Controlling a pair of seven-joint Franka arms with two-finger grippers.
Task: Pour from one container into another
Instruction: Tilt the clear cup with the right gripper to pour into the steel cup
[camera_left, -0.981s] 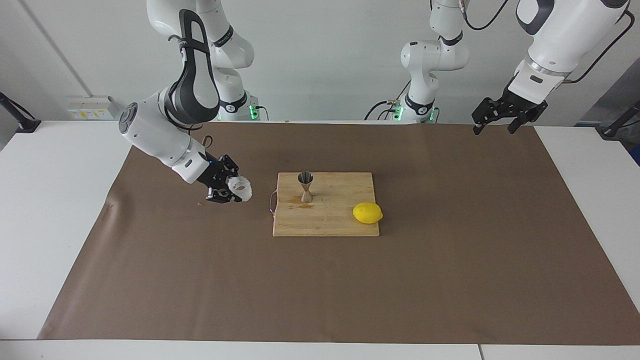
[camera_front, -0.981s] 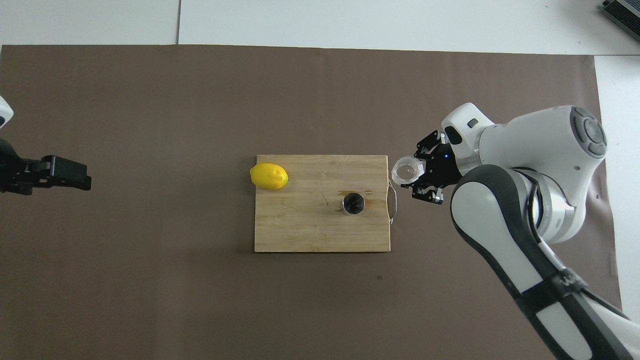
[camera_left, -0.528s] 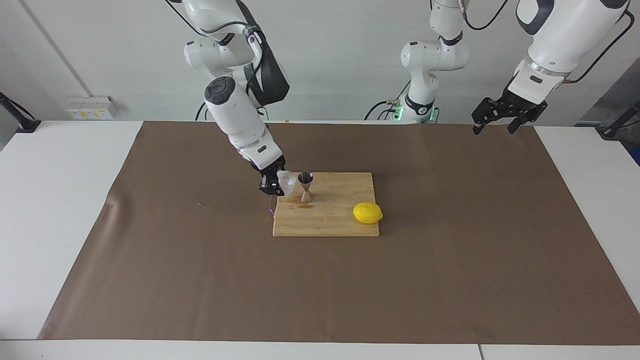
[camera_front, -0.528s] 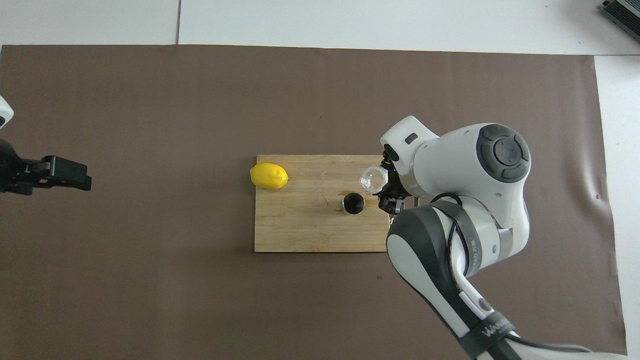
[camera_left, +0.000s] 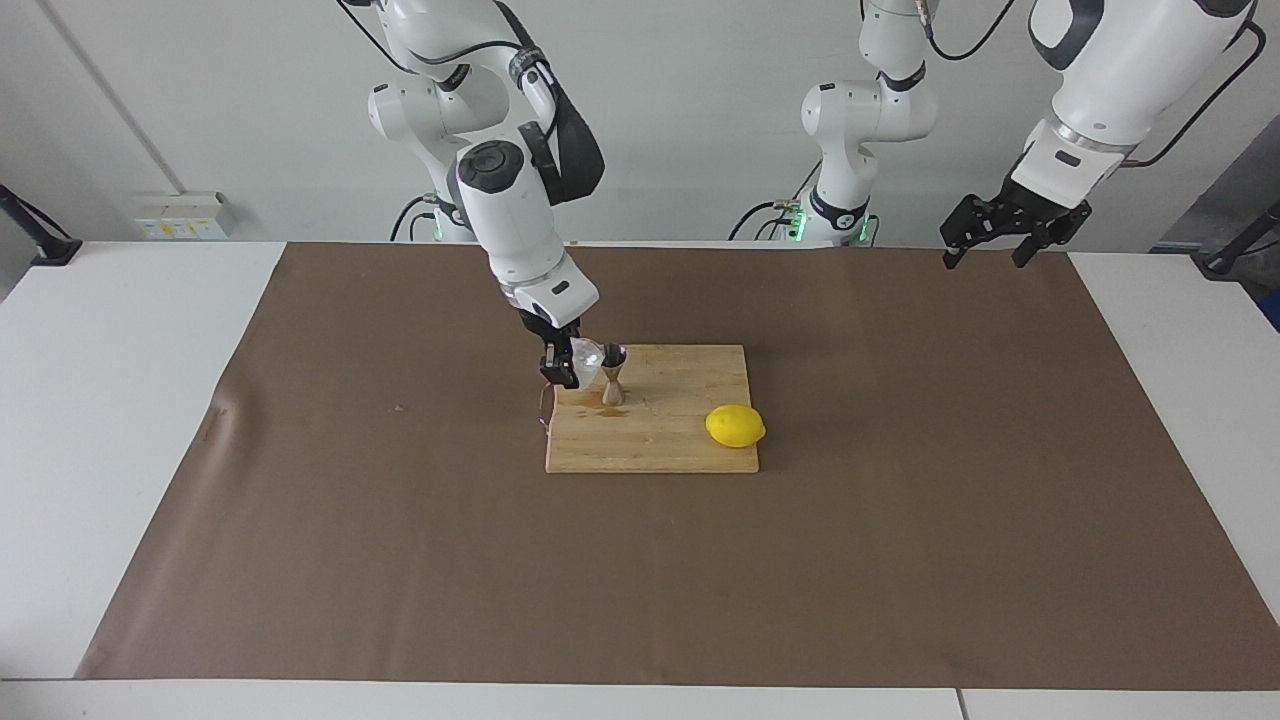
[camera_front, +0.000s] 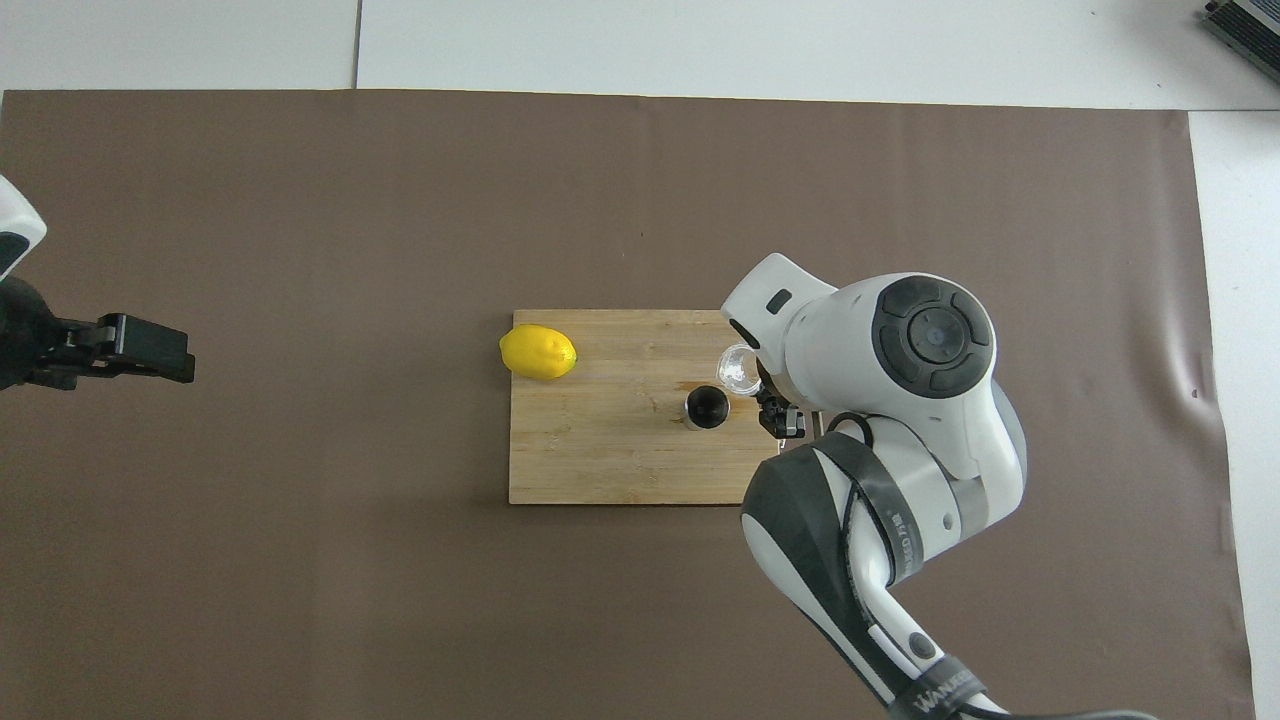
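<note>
Now, as the two views show it:
Right claw (camera_left: 566, 366): clamped on the glass cup (camera_left: 587, 361), holding it tilted over the cutting board (camera_left: 680, 440), its mouth toward the jigger (camera_left: 612, 374).
Glass cup: up in the air, just beside the jigger's upper rim; whether they touch cannot be told.
Jigger: stands upright on the board, at the board's end toward the right arm, in its half nearer the robots.
Left claw (camera_left: 985, 235): fingers apart, holding nothing, raised over the table's (camera_left: 120, 330) end toward the left arm, where that arm waits.
Hidden: from above, the right arm's big white joint covers most of the right claw (camera_front: 775, 405); only the cup's rim (camera_front: 738, 367) and part of a black finger show.
Cut off: from above the left claw (camera_front: 125, 348) shows only as a black block at the picture's edge.
Hard to make out: what is in the cup, and whether anything is flowing.
Lemon (camera_left: 735, 426): lies on the board's corner toward the left arm and farther from the robots, well apart from the jigger.
Stain: a dark wet mark lies on the board at the jigger's foot.
Brown mat (camera_left: 400, 560): covers the table under the board.
</note>
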